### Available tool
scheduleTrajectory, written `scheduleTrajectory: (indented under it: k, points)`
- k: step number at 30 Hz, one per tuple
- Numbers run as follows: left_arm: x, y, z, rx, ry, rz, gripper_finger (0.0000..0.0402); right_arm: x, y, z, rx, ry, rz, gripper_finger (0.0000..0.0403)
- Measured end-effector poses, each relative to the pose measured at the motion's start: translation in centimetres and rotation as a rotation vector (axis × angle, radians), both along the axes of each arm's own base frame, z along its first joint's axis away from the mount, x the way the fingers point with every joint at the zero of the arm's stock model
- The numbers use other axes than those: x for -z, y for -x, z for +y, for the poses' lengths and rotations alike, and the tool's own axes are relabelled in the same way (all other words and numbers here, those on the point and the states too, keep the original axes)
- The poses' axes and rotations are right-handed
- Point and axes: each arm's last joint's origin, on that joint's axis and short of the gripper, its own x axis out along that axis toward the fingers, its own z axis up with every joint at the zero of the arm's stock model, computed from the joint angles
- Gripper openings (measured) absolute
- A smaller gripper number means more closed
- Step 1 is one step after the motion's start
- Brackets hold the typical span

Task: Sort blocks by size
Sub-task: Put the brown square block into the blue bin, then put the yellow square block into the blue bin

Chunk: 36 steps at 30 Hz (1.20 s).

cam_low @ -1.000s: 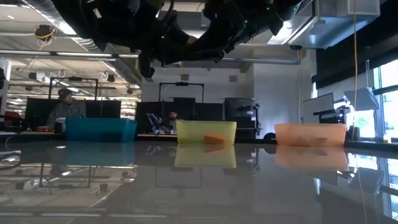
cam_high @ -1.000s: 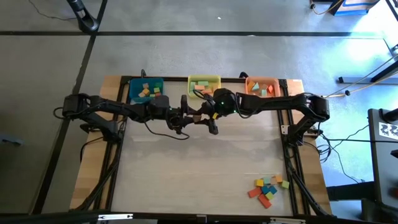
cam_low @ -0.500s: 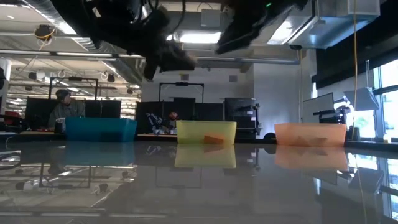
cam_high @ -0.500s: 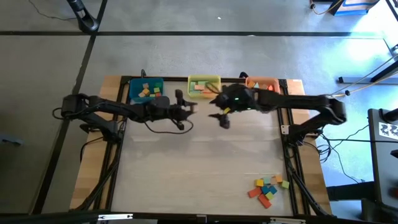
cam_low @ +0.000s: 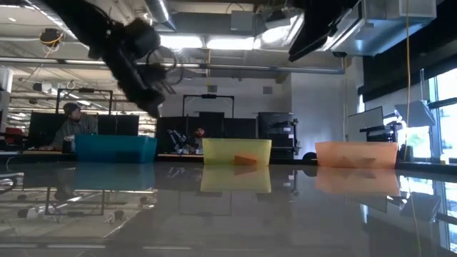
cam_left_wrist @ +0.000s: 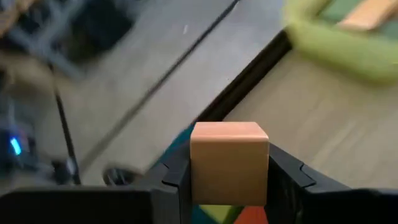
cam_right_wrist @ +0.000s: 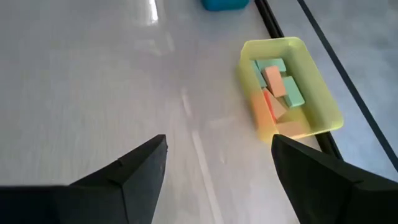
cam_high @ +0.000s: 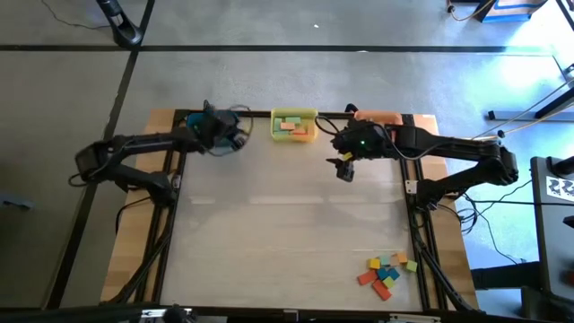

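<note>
Blocks [cam_high: 385, 272] are heaped at the table's near right corner; others lie in the yellow bin [cam_high: 294, 125]. A tan cube [cam_left_wrist: 229, 163], rigid, light and smooth, is clamped on opposite flat faces by the left gripper [cam_left_wrist: 229, 180] above the blue bin. The right gripper [cam_right_wrist: 217, 155] is spread wide, empty.

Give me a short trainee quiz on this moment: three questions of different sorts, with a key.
1. True or false: the left gripper holds a tan cube.
2. Which bin does the right wrist view show with blocks inside? A) blue B) yellow C) orange
3. Fill in: the loose pile of blocks lies near the table's front ____ corner, seen from above.

Key: 1. true. 2. B. 3. right. The right gripper is open and holds nothing.
</note>
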Motion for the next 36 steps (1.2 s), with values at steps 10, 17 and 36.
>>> scheduleTrajectory:
  k: [10, 17, 36]
  points:
    - [2.6, 3.8, 3.8, -0.246, 0.243, -0.055, 0.0125, 2.5, 0.1, 0.0, 0.009, 0.001, 0.062, 0.0289]
    - [3.2, 4.4, 4.6, -0.256, 0.305, -0.08, 0.0194, 3.0, 0.0, -0.1, 0.025, 0.025, 0.059, 0.0289]
    - [-3.8, 2.1, -4.2, 0.113, 0.217, -0.349, 0.0248, 3.8, 0.8, 0.3, 0.033, -0.097, 0.14, 0.0289]
